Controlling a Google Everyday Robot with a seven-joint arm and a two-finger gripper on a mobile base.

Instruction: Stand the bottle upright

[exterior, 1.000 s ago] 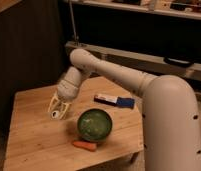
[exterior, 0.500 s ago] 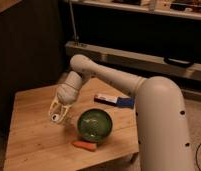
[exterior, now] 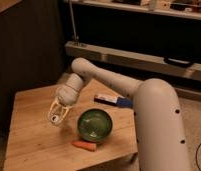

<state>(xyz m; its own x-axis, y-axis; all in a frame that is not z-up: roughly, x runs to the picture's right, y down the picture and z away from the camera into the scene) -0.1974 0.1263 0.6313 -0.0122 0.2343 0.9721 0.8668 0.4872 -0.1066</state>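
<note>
My gripper (exterior: 57, 114) hangs over the left half of the wooden table (exterior: 31, 145), just left of the green bowl (exterior: 95, 125). It points nearly level, tilted somewhat down, and is shut on the bottle (exterior: 55, 118), a small whitish-translucent thing that shows between the fingers with a dark round end facing the camera. The bottle is tilted; I cannot tell if it touches the wood. The arm reaches in from the right, across the back of the table.
An orange carrot (exterior: 85, 145) lies in front of the bowl near the table's front edge. A blue and white packet (exterior: 113, 100) lies behind the bowl. A low shelf rail (exterior: 144, 60) runs behind the table.
The gripper has come down and slightly left toward the tabletop with the bottle in it. The bowl, carrot and packet have not moved.
</note>
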